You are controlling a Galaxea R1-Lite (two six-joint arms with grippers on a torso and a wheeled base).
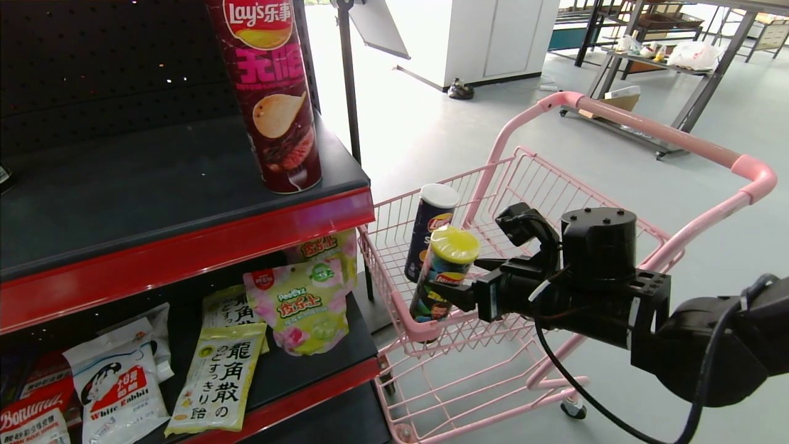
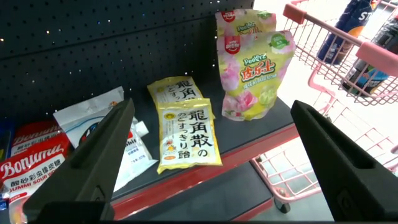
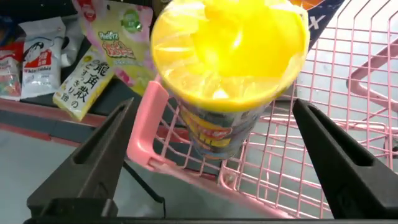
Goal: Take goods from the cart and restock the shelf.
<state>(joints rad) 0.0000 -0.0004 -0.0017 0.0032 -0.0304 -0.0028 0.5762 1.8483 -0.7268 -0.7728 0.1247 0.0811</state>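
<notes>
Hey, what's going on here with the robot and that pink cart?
The robot is restocking a shelf from the cart. Its right gripper is open around a yellow-lidded can in the cart, not closed on it. A white-lidded can stands just behind. The left gripper is open, in front of the lower shelf's snack bags. One tall can stands on the upper shelf.

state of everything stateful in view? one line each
right hand, open, astride yellow-lid can
left hand, open, empty
yellow-lid can, in cart, lid on, not clamped
white-lid can, in cart, lid on, leaning
red can, upright on upper shelf
yellow bag, flat on lower shelf
</notes>
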